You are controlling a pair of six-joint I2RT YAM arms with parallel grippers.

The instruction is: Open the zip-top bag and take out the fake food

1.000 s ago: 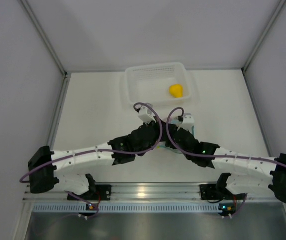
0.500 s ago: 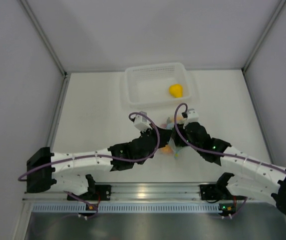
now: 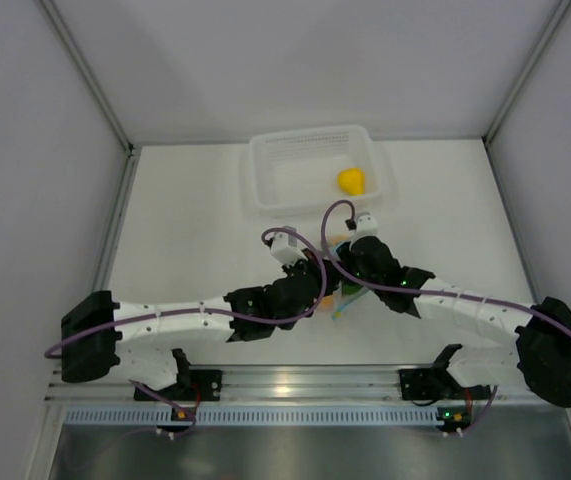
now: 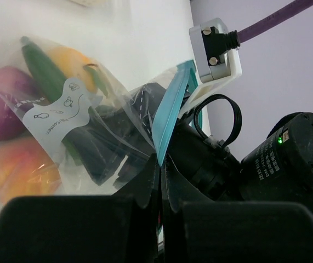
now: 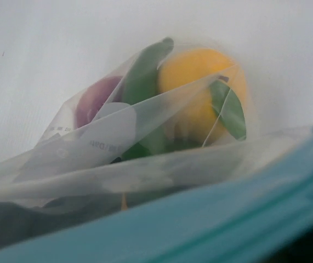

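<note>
At the centre of the white tabletop, between both arms, is the zip-top bag, with the fake food inside. We judge the opening step in hand: the left jaws clamp the blue zip strip. The right jaws are partly open; we cannot tell whether they are moving. Next, grip the opposite lip and pull apart. The white basket, holding a yellow piece, stands beyond, obstructing nothing.

White mesh basket sits upright on white table, at the far middle. Back wall is just beyond basket's far rim. Two metal frame struts slant down to the table corners, well left and right of basket. Aluminium rail is well nearer than basket, along the table's near edge, with a grey perforated strip just nearer.
</note>
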